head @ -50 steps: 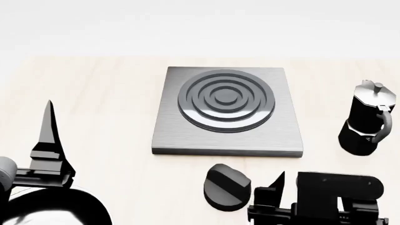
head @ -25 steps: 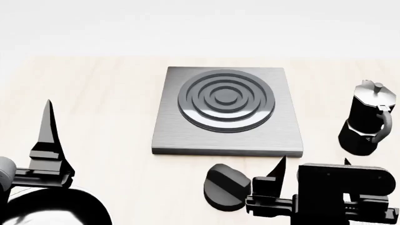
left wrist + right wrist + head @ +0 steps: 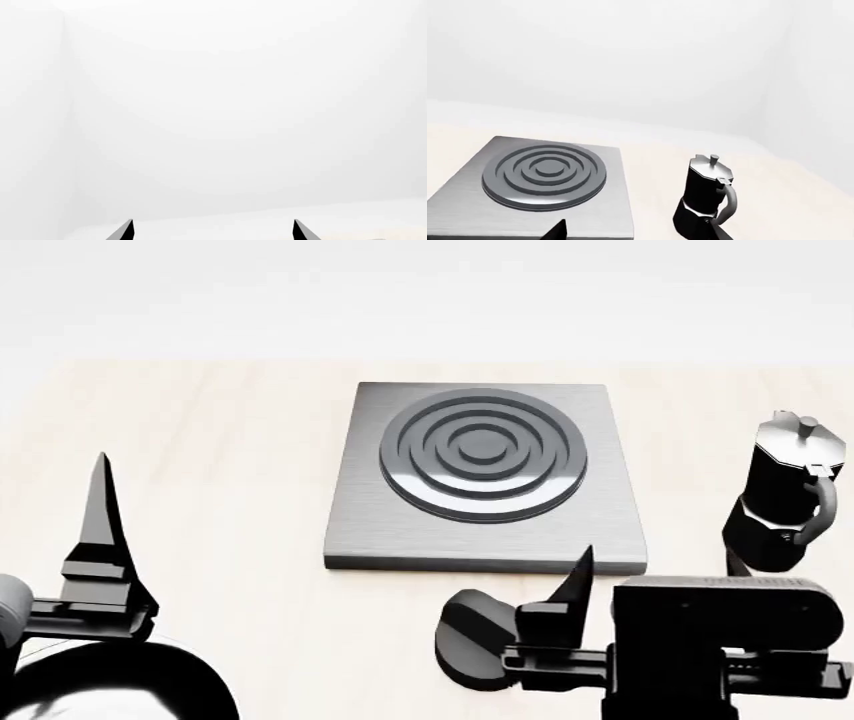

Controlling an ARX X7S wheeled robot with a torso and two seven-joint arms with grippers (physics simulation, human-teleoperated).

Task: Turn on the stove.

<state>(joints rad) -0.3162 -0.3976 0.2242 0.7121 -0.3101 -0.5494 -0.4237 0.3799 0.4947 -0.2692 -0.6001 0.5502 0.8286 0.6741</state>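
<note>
A pale wooden desk (image 3: 227, 440) filled most of the head view, with white wall behind it. At its centre lay the stove (image 3: 487, 475), a flat square plate of brushed grey metal with a thin raised edge. Dark concentric burner rings (image 3: 483, 453) stood proud of the plate, catching a light sheen. In front of the plate, on the desk and just apart from its near edge, sat the stove's small round black knob (image 3: 474, 635), with a raised ridge across its top.

A black moka pot (image 3: 785, 495) with a faceted body, a curved handle and a small lid button stood upright to the right of the stove, well apart from it.

The right gripper (image 3: 650, 575) hovered just beside the knob, one pointed finger overlapping its right edge; its jaws were spread wide. The left gripper (image 3: 212, 231) sat at the desk's near left, jaws wide, holding nothing.

No brand, label or writing could be read on anything.
</note>
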